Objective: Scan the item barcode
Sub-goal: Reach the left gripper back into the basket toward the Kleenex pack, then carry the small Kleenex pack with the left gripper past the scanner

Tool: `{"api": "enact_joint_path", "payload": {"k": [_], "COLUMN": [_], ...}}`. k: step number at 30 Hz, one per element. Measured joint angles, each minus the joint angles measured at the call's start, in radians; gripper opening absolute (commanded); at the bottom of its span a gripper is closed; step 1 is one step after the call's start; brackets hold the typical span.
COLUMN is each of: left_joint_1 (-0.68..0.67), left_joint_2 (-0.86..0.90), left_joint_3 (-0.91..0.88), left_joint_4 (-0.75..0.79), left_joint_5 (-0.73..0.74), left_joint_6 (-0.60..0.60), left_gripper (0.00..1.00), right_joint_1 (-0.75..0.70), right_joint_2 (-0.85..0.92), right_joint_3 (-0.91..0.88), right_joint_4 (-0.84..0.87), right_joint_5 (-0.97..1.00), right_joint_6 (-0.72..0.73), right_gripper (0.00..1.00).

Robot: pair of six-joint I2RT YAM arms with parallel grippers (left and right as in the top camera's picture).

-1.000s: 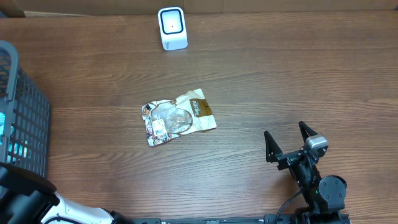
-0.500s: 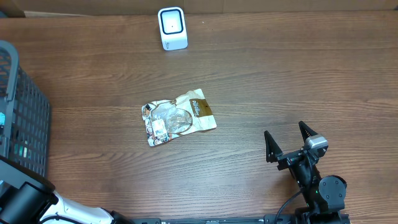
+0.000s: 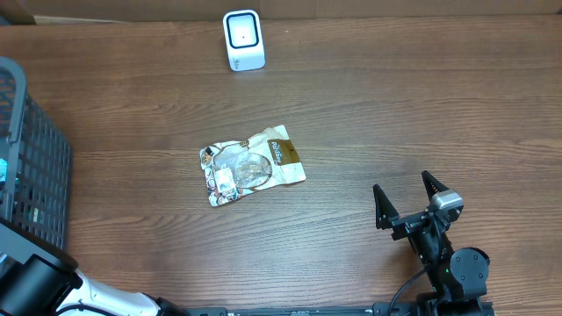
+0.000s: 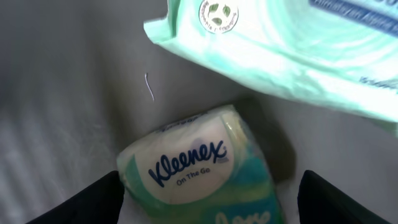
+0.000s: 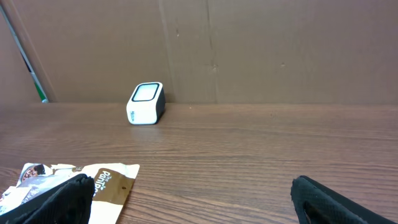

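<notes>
So the wooden table (image 3: 395,105) fills the overhead shot, and a dark mesh basket (image 3: 35,167) sits on the left edge of the frame. The left arm (image 3: 44,285) is down in the lower left corner.

On the left wrist cam there's a pale green wipes pack (image 4: 292,50) across the top right. Below it, bottom centre, is a Kleenex pack (image 4: 199,168). Its lettering slants up to the right and its lower part runs off the frame, so I can't call its long axis. The left gripper (image 4: 211,190) has its jaws wide apart on either side of that pack, not squeezing it.

The snack pouch (image 3: 252,163) lies flat just left of centre on the table. Its long axis runs almost left-right, with the right end tipped a bit toward the top of the frame. The brown label end points right and the clear end points left.

The white barcode scanner (image 3: 243,39) is at top centre, well apart from the pouch. The right gripper (image 3: 406,200) is at lower right with its jaws spread and nothing in them.
</notes>
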Motion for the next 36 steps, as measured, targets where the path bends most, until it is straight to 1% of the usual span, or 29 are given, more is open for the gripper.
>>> {"api": "enact_joint_path", "payload": {"k": [1, 2, 5, 6, 8, 9, 13, 16, 19, 23, 31, 36], "left_joint_1": [0.000, 0.000, 0.000, 0.000, 0.000, 0.000, 0.000, 0.000, 0.000, 0.000, -0.019, -0.083], "left_joint_2": [0.001, 0.002, 0.010, 0.010, 0.010, 0.010, 0.010, 0.014, 0.030, 0.040, 0.027, -0.038], "left_joint_3": [-0.008, -0.011, -0.013, -0.013, -0.013, -0.013, -0.002, 0.029, 0.106, 0.285, 0.732, 0.909], "left_joint_4": [0.002, 0.002, 0.006, 0.007, 0.006, 0.006, -0.016, -0.091, -0.180, -0.310, -0.538, -0.646], "left_joint_5": [0.000, 0.000, -0.007, -0.008, -0.008, -0.008, -0.006, 0.016, 0.048, 0.103, 0.245, 0.335], "left_joint_6": [-0.002, 0.002, 0.003, 0.006, 0.010, 0.008, 0.011, 0.011, 0.011, 0.011, 0.037, 0.074], "left_gripper": [0.54, 0.51, 0.21, 0.14, 0.06, 0.04, 0.04, 0.04, 0.04, 0.04, 0.04, 0.04], "right_joint_1": [0.000, 0.000, 0.000, 0.000, 0.000, 0.000, 0.000, 0.000, 0.000, 0.000, 0.000, 0.000], "right_joint_2": [0.000, 0.000, 0.000, 0.000, 0.000, 0.000, 0.000, 0.000, 0.000, 0.000, 0.000, 0.000], "right_joint_3": [0.000, 0.000, 0.000, 0.000, 0.000, 0.000, 0.000, 0.000, 0.000, 0.000, 0.000, 0.000], "right_joint_4": [0.000, 0.000, 0.000, 0.000, 0.000, 0.000, 0.000, 0.000, 0.000, 0.000, 0.000, 0.000], "right_joint_5": [0.000, 0.000, 0.000, 0.000, 0.000, 0.000, 0.000, 0.000, 0.000, 0.000, 0.000, 0.000], "right_joint_6": [0.000, 0.000, 0.000, 0.000, 0.000, 0.000, 0.000, 0.000, 0.000, 0.000, 0.000, 0.000], "right_gripper": [1.00, 1.00, 1.00, 1.00, 1.00, 1.00, 1.00, 1.00, 1.00, 1.00, 1.00, 1.00]}}
